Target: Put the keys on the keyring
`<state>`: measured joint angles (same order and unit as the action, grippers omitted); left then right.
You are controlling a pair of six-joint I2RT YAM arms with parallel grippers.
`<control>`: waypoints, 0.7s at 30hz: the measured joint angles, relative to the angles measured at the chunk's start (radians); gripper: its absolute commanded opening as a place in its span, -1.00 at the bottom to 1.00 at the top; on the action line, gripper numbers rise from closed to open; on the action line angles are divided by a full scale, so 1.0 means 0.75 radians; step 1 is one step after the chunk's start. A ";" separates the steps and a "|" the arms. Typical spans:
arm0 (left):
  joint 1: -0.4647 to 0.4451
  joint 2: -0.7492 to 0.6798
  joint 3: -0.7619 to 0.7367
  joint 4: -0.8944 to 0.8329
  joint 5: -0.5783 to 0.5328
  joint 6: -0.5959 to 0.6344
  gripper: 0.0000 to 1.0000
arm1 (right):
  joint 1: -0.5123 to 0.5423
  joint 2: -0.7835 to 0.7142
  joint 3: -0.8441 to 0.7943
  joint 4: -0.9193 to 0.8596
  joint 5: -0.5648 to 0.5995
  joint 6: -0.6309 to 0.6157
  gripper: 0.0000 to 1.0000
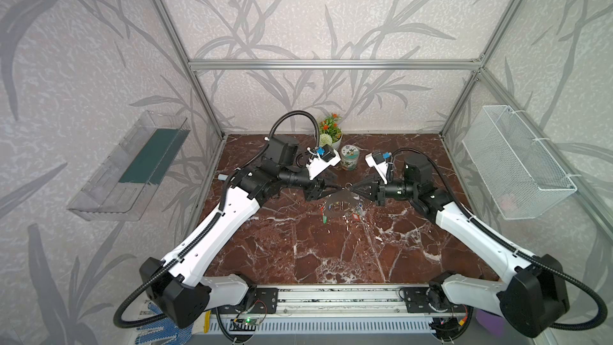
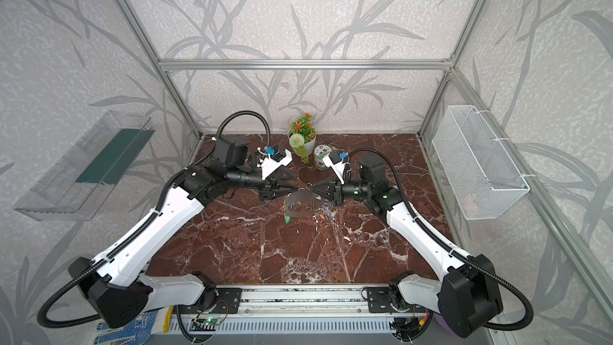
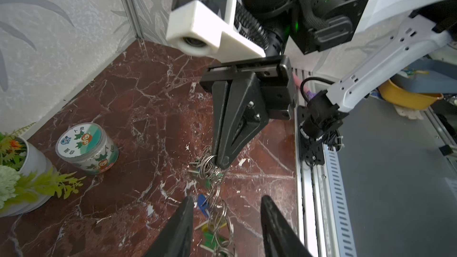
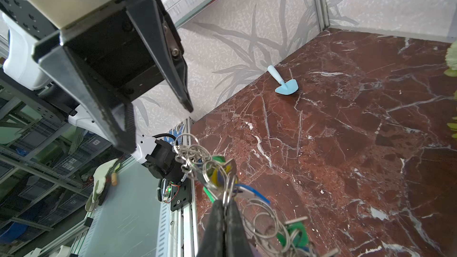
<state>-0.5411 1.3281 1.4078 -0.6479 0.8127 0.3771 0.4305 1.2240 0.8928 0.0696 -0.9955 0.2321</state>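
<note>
The keyring (image 1: 341, 205) (image 2: 300, 205), a big metal loop strung with small rings, keys and green, blue, yellow and red tags, hangs above the marble floor between both arms. My right gripper (image 4: 224, 202) (image 1: 355, 190) is shut on one of its wire rings (image 4: 226, 189). My left gripper (image 3: 228, 197) (image 1: 335, 189) faces it from the other side, open, with the hanging rings (image 3: 223, 212) between its fingers but untouched. The rest of the bunch (image 4: 284, 231) trails down below the right fingers. I cannot pick out the lilac-tagged keys among the tags.
A printed round tin (image 1: 350, 158) (image 3: 86, 148) and a potted plant (image 1: 330, 131) stand at the back. A pale blue scraper (image 4: 285, 85) lies by the left wall. A wire basket (image 1: 517, 164) hangs on the right wall and a clear shelf (image 1: 129, 167) on the left.
</note>
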 measured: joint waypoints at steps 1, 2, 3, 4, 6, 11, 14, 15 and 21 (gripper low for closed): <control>0.000 0.030 0.028 -0.031 0.001 0.036 -0.11 | 0.004 0.000 0.001 -0.004 -0.001 -0.004 -1.00; 0.000 0.050 0.046 -0.049 0.001 0.058 -0.11 | 0.006 -0.001 0.001 -0.008 -0.002 -0.008 -1.00; 0.002 0.077 0.070 -0.075 0.001 0.089 -0.13 | 0.009 0.000 0.002 -0.016 -0.002 -0.016 -1.00; 0.002 0.101 0.093 -0.099 0.002 0.112 -0.20 | 0.013 0.000 0.003 -0.022 -0.004 -0.023 -1.00; 0.006 0.144 0.135 -0.138 0.002 0.152 -0.26 | 0.019 0.000 0.003 -0.033 -0.008 -0.032 -1.00; 0.040 0.186 0.176 -0.150 0.001 0.169 -0.32 | 0.026 0.000 0.004 -0.056 -0.013 -0.045 -1.00; 0.055 0.186 0.176 -0.150 0.003 0.179 -0.33 | 0.028 0.000 0.005 -0.062 -0.016 -0.052 -1.00; 0.060 0.187 0.176 -0.151 0.006 0.186 -0.32 | 0.028 0.000 0.005 -0.062 -0.016 -0.053 -1.00; 0.060 0.192 0.176 -0.154 0.074 0.214 -0.35 | 0.028 -0.001 0.005 -0.061 -0.027 -0.054 -1.00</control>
<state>-0.4965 1.4723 1.5398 -0.7635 0.8684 0.5373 0.4519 1.2236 0.8967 0.0238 -1.0157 0.1913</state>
